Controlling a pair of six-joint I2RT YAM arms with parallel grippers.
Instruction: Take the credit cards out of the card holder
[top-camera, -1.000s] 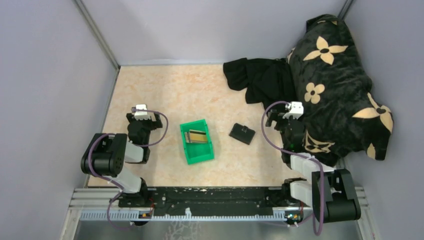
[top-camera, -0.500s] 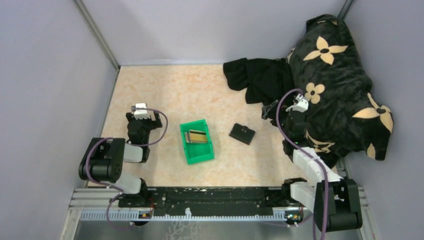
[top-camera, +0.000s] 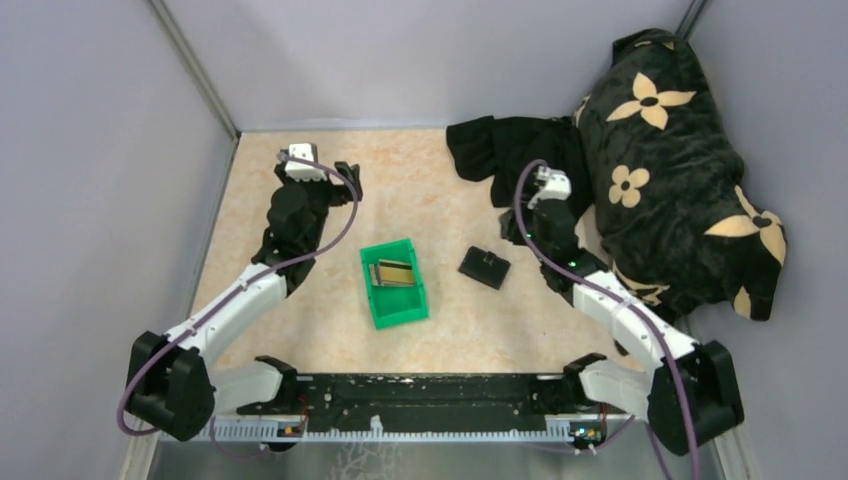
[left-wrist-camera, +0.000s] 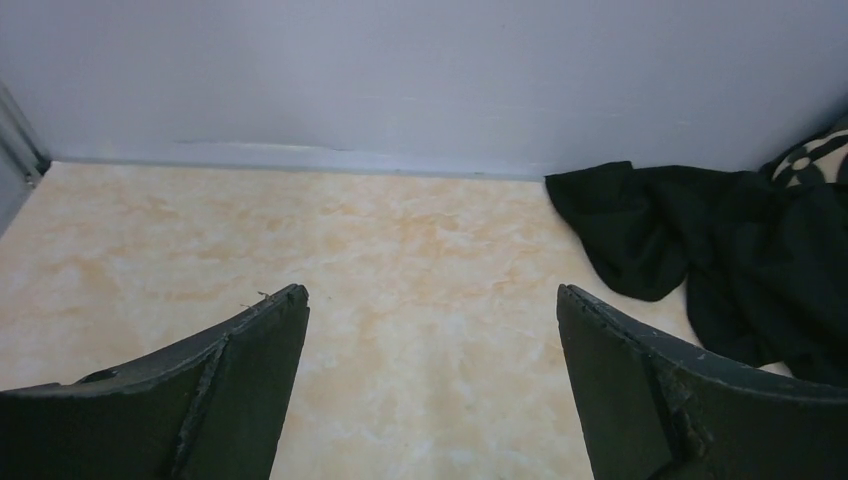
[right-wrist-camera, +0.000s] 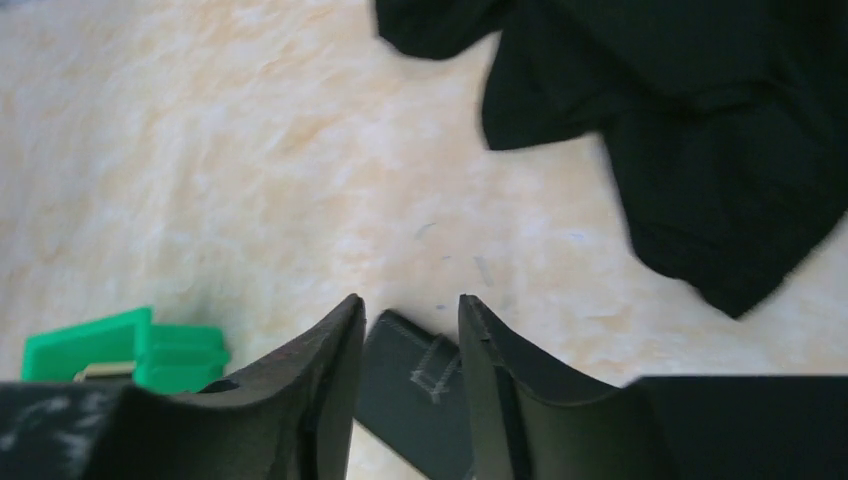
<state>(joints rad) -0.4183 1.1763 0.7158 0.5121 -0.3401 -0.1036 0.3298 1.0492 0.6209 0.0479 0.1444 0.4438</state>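
Right gripper (right-wrist-camera: 408, 300), jaws narrowly apart and empty, well above and behind flat black bifold card holder (right-wrist-camera: 420, 390); left gripper (left-wrist-camera: 430, 290) wide apart. Gold-brown card (top-camera: 393, 273) in green plastic bin (top-camera: 400, 315) between grippers. Holder likely light, stiff, slick: pinch an edge.

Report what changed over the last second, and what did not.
Both arms stretched out from near their bases. The left tool moved toward the far wall, jaws wide, empty. The right tool swung left from the floral blanket to well above and behind the card holder, jaws close together, gripping nothing. Nothing was taken or released. Card holder, green bin with the credit cards, and black cloth stayed put.
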